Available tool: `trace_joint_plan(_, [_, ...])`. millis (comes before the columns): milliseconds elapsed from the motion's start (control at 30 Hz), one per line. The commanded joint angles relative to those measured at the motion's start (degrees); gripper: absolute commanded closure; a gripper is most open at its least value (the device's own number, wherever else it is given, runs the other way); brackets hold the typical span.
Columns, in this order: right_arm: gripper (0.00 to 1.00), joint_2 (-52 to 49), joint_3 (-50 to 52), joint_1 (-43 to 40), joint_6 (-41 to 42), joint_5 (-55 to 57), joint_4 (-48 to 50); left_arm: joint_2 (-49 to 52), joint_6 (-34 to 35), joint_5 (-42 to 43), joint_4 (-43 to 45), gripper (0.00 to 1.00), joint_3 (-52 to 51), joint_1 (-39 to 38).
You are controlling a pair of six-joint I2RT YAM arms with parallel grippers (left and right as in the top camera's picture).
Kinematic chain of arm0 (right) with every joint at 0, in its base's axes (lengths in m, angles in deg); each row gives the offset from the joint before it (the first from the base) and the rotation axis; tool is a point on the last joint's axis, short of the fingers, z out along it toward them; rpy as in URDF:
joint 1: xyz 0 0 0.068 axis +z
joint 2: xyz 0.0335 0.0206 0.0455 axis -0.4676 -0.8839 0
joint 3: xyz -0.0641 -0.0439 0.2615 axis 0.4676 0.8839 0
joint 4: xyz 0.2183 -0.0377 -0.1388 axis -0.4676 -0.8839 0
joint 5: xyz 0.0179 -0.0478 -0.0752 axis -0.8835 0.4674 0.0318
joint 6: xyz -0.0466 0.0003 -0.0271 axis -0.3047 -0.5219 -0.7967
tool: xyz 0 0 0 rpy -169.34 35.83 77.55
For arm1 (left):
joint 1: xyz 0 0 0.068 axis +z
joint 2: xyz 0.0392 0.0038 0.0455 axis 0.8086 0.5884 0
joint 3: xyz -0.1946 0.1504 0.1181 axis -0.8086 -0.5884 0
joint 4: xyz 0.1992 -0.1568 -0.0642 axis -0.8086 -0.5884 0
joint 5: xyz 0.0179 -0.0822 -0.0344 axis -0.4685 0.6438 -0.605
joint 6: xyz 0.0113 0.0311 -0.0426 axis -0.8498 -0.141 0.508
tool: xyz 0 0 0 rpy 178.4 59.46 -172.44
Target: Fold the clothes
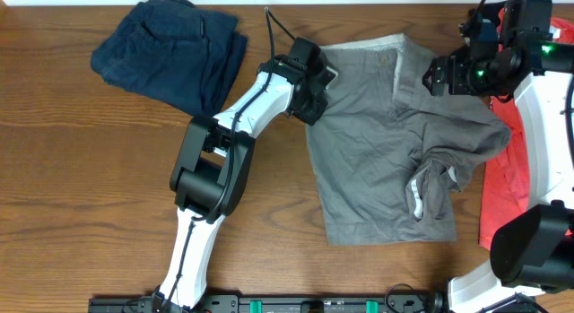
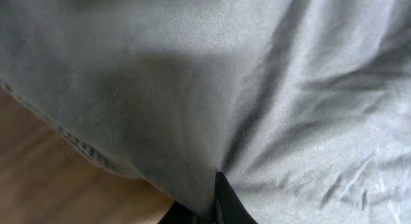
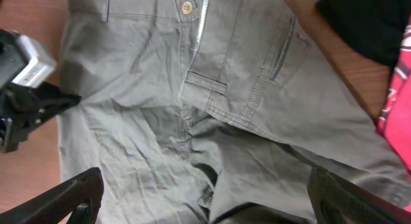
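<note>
**Left tool (image 1: 311, 91) pinching grey shorts (image 1: 386, 143), right tool (image 1: 446, 75) spread**

Left tool sits at the shorts' left side edge, just under the waistband (image 1: 372, 51). Its jaws are pressed together on the cloth. In the left wrist view a dark fingertip (image 2: 221, 201) shows at the bottom of the frame, with grey fabric (image 2: 257, 89) creased into it and the hem edge running over bare wood (image 2: 45, 179).

Right tool (image 3: 209, 205) hangs over the upper right of the shorts with its jaws wide apart and nothing between them but the cloth below. Its fingers do not touch the fabric.

Shorts (image 3: 192, 121) lie mostly flat at centre-right of the worktop (image 1: 90, 169), waistband toward the far edge, legs toward the near edge. The fly is open, and a button (image 3: 187, 7) shows at the top. The right leg is bunched and folded over, with a pale lining (image 1: 417, 198) showing.

A navy garment (image 1: 170, 53) lies crumpled at far left, well apart from the shorts. A red garment (image 1: 500, 196) lies just beside the shorts' right edge, partly under the right arm. A black garment (image 3: 366, 18) shows near the red one in the right wrist view.
</note>
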Motion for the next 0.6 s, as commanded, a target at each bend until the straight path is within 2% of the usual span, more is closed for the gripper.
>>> trace_joint_plan(0, [0.01, 0.9, -0.4, 1.1, 3.3, -3.2, -0.3, -3.9, 5.6, -8.6, -4.2, 0.94, 0.8, 1.8])
trace_joint_plan(133, [0.01, 0.9, 0.3, 3.4, 4.1, -3.7, 0.1, -10.6, 13.0, -14.9, -12.7, 0.94, 0.8, 4.6])
trace_joint_plan(300, [0.01, 0.3, 3.1, 8.7, 7.4, -1.1, 4.3, -17.5, 26.5, -14.9, -26.0, 0.94, 0.8, 8.1])
trace_joint_plan(500, [0.01, 0.3, 7.9, 14.5, 14.6, 3.8, 10.4, -18.5, 27.6, -19.1, -40.9, 0.94, 0.4, 8.3])
trace_joint_plan(567, [0.01, 0.3, 8.3, 15.3, 15.0, 3.8, 10.6, -18.3, 27.7, -19.3, -42.5, 0.94, -0.7, 8.3])
